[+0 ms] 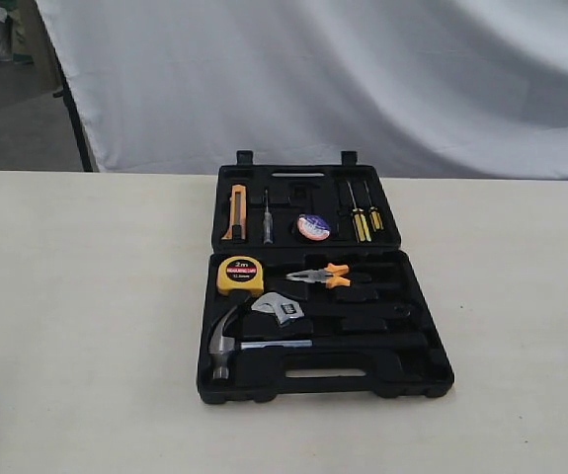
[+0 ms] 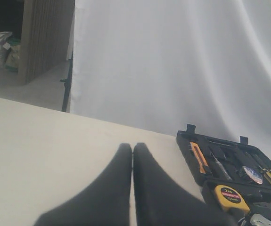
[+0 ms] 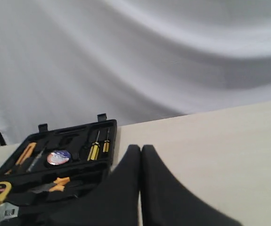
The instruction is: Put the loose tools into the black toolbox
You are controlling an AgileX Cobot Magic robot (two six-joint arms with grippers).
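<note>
The black toolbox (image 1: pixel 417 360) lies open in the middle of the table. In its near half rest the claw hammer (image 1: pixel 226 344) and the adjustable wrench (image 1: pixel 278 308). The tape roll (image 1: pixel 313 228) sits in the far half. My left gripper (image 2: pixel 132 147) is shut and empty, held over bare table to the left of the toolbox (image 2: pixel 187 146). My right gripper (image 3: pixel 141 149) is shut too, with nothing in it, to the right of the toolbox (image 3: pixel 69 165), where the tape roll (image 3: pixel 58 157) shows. Neither arm appears in the exterior view.
A yellow tape measure (image 1: pixel 240 275) and orange-handled pliers (image 1: pixel 325 276) lie in the near half. An orange knife (image 1: pixel 236 211) and yellow screwdrivers (image 1: pixel 361 223) fill the far half. A white sheet (image 1: pixel 363 79) hangs behind the cream table (image 1: pixel 76 326).
</note>
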